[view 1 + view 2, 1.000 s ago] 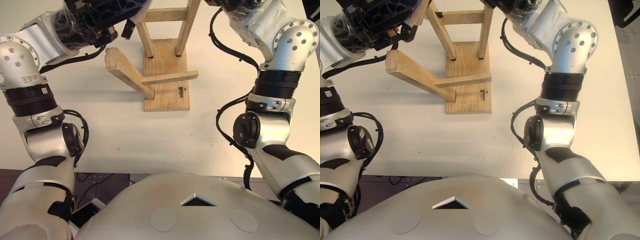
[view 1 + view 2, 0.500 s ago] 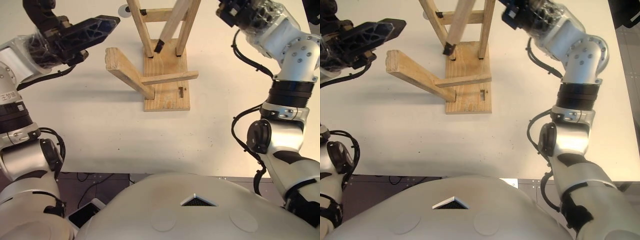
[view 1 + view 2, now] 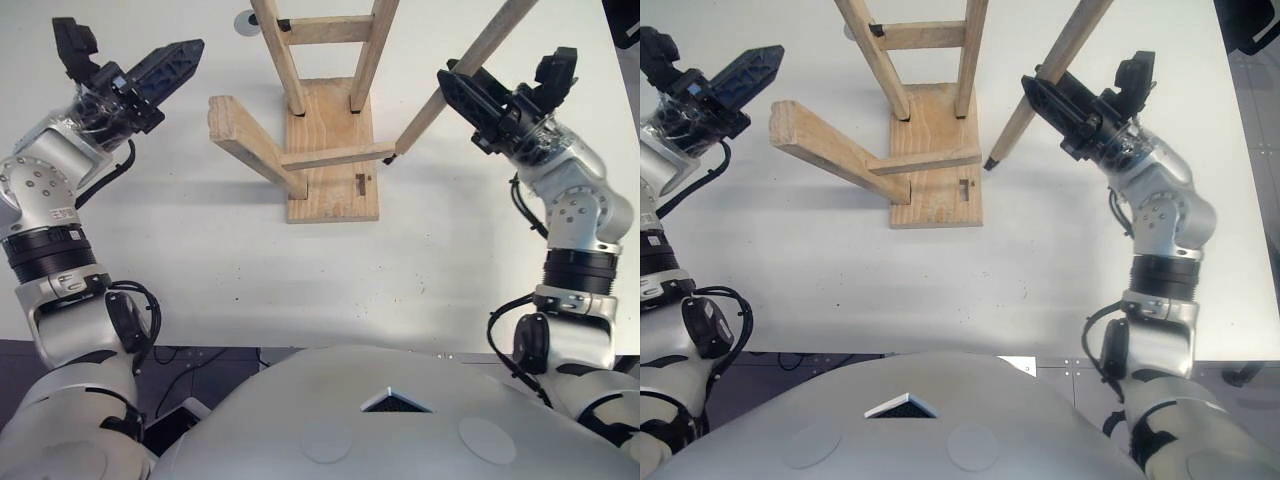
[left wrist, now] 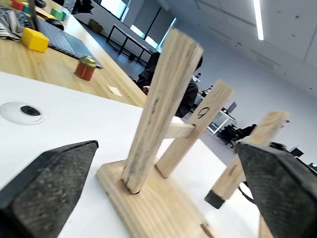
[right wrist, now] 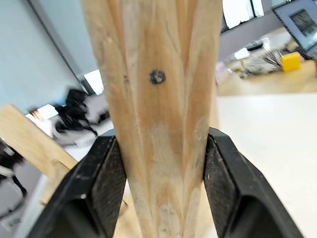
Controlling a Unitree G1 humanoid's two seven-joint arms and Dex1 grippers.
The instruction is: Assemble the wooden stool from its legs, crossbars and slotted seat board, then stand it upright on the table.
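The slotted seat board [image 3: 335,190] lies flat on the white table. Two legs [image 3: 283,60] stand upright in it, joined by a crossbar [image 3: 325,30]. A third leg [image 3: 245,140] stands in the board's near left slot, with a crossbar [image 3: 338,155] running from it across the board. My right gripper [image 3: 462,90] is shut on a loose leg [image 3: 490,40], held slanted to the right of the board; its black-tipped end [image 3: 398,158] hangs near the board's right edge. The pads [image 5: 101,183] clamp that leg [image 5: 158,124]. My left gripper [image 3: 165,70] is open and empty, left of the stool; its fingers [image 4: 49,168] frame the upright legs [image 4: 163,104].
A small round grey disc [image 3: 245,20] lies on the table behind the stool's left side. Bare white tabletop [image 3: 320,280] stretches from the board to the front edge and out to both sides.
My right arm swung down and to the right, carrying the loose leg from over the board to its right side. My left gripper drew back to the left, away from the stool.
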